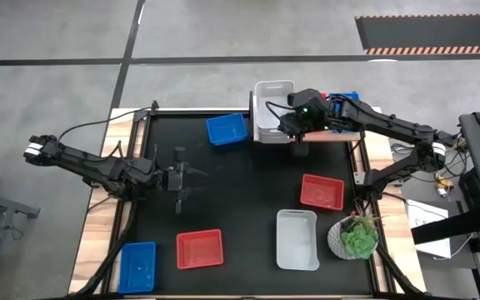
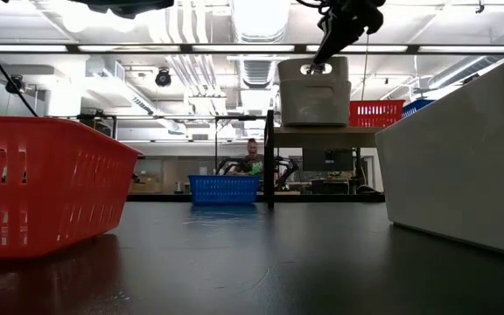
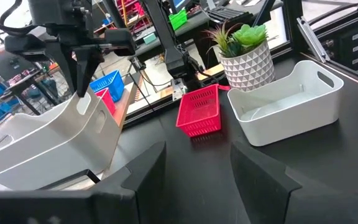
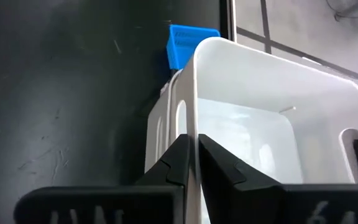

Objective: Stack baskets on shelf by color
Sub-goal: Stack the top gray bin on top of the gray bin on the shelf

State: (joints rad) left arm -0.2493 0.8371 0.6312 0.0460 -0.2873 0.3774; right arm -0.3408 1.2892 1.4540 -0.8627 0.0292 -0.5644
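Observation:
Two white baskets sit nested on the shelf (image 2: 322, 131) at the table's far right; the upper one (image 1: 273, 108) is the one my right gripper (image 4: 194, 146) is shut on. A red basket (image 2: 374, 112) and a blue basket (image 2: 418, 107) stand further along the shelf. On the table rest a blue basket (image 1: 227, 129), two red baskets (image 1: 321, 192) (image 1: 199, 248), a white basket (image 1: 297, 239) and another blue basket (image 1: 137, 267). My left gripper (image 1: 177, 179) hovers open over the table's left middle with nothing between its fingers. My right gripper pinches the upper white basket's near end wall at its rim (image 4: 195, 127), just above the handle hole (image 2: 313, 68). One finger (image 4: 219, 165) is inside the basket and one outside. The fingers come from above, slanting down. The basket sits upright, nested in the lower white basket (image 4: 157, 134).
A white pot with a green plant (image 1: 357, 237) stands at the table's near right corner, beside the white basket. The black tabletop between the loose baskets is bare around its middle (image 1: 248, 192). Wooden edges (image 1: 98, 225) border the table left and right.

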